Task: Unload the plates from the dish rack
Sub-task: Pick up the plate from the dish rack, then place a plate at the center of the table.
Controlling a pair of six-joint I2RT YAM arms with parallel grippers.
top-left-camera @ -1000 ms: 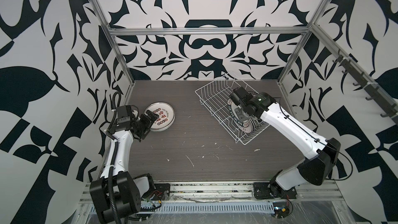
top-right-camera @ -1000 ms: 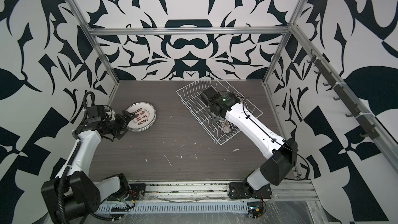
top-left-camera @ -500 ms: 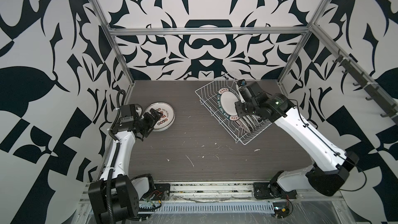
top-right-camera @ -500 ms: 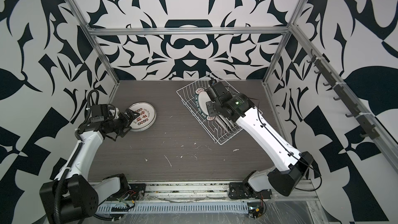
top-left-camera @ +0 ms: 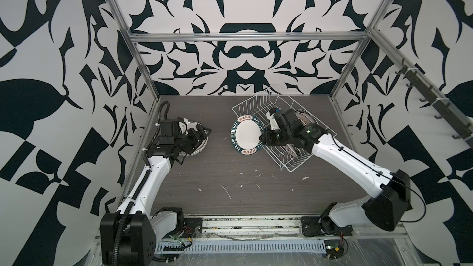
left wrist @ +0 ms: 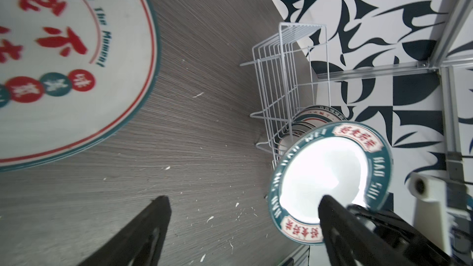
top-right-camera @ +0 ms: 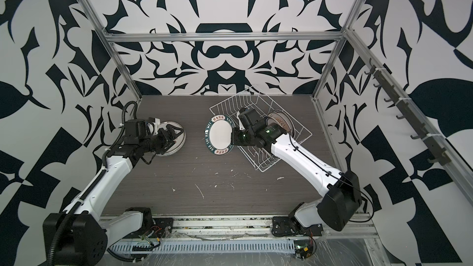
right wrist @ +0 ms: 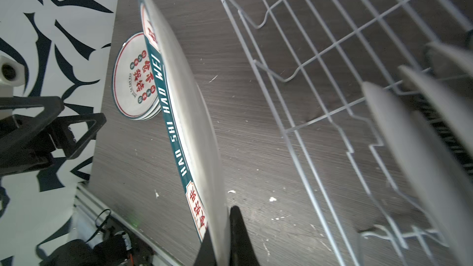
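My right gripper (top-left-camera: 263, 139) (right wrist: 220, 226) is shut on the rim of a white plate with a dark green rim (top-left-camera: 247, 134) (top-right-camera: 219, 135) (right wrist: 184, 113). It holds the plate on edge in the air, just left of the white wire dish rack (top-left-camera: 256, 101) (top-right-camera: 230, 101) (right wrist: 307, 72). Several plates (top-left-camera: 303, 117) (left wrist: 317, 113) still stand in the rack's slots. My left gripper (top-left-camera: 202, 134) (left wrist: 244, 200) is open and empty, hovering over a flat stack of plates (top-left-camera: 198, 148) (left wrist: 64, 72) printed with red characters. The held plate (left wrist: 330, 172) faces the left gripper.
The dark wood-grain table (top-left-camera: 230, 175) carries white flecks. Patterned walls and an aluminium frame (top-left-camera: 143, 72) close in three sides. A hook rail (top-left-camera: 435, 103) runs along the right wall.
My right gripper has lifted the green-rimmed plate out of the rack and carried it left, over the table. My left gripper has moved right over the stack.
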